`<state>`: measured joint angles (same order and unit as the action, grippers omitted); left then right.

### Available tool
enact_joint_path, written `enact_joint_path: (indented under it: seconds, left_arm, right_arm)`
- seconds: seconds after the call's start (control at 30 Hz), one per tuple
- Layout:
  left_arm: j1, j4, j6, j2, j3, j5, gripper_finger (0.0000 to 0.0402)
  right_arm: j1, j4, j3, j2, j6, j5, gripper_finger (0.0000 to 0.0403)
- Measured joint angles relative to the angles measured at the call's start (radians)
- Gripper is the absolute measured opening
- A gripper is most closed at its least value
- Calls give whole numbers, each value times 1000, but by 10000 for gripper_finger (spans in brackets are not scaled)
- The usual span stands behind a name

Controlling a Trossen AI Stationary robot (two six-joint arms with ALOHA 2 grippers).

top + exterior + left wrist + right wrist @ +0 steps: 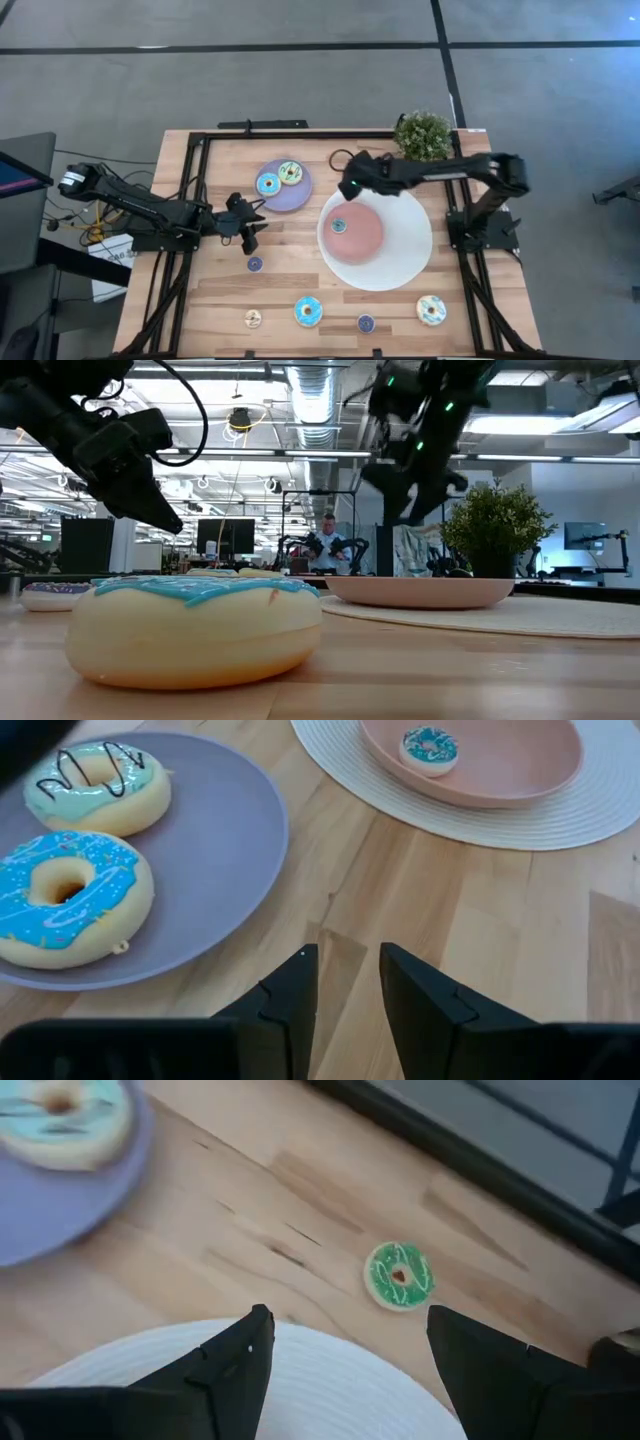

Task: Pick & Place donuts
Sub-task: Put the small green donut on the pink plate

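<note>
A blue donut point(268, 184) and a mint donut with dark lines point(290, 172) lie on the lilac plate point(296, 197). A mini teal donut point(338, 225) lies in the pink plate point(365, 240) on a white mat point(405, 255). A mini green donut point(399, 1275) lies on the wood between the mat and the far rail. My left gripper point(348, 982) hovers near the lilac plate's near side, fingers narrowly apart, empty. My right gripper point(350, 1335) is open and empty above the mat's far edge, near the green donut.
On the near part of the table lie a mini purple donut point(255, 264), a mini tan one point(253, 318), a large blue one point(308, 311), another mini purple one point(366, 323) and a large cream one point(431, 310). A potted plant point(423, 135) stands at the far edge.
</note>
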<state>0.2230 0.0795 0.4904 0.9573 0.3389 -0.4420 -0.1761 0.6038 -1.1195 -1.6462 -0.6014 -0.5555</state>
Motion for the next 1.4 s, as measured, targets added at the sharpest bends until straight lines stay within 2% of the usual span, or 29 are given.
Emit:
enact_joint_path:
  seconds: [0.17, 0.4, 0.6, 0.87, 1.0, 1.13, 1.23, 1.4]
  left_arm:
    - [0, 1, 0, 0, 0, 16, 102]
    - [0, 5, 0, 0, 0, 15, 102]
    - [0, 6, 0, 0, 0, 16, 102]
    - [0, 6, 0, 0, 0, 16, 102]
    - [0, 6, 0, 0, 0, 16, 102]
    - [0, 5, 0, 0, 0, 17, 102]
    - [0, 5, 0, 0, 0, 17, 102]
    - [0, 5, 8, 0, 0, 18, 102]
  right_arm:
    - [-100, -14, -13, -110, 21, 68, 256]
    - [-180, -84, -13, -197, -17, 78, 256]
    - [-180, -144, -13, -245, -19, 79, 256]
    - [-155, -125, -13, -235, -25, 44, 256]
    - [-130, 2, -13, -236, -67, -55, 256]
    - [-122, 100, -12, -237, -125, -108, 256]
    - [-118, 80, -12, -237, -128, -122, 256]
    - [-118, -65, 35, -237, -74, -67, 256]
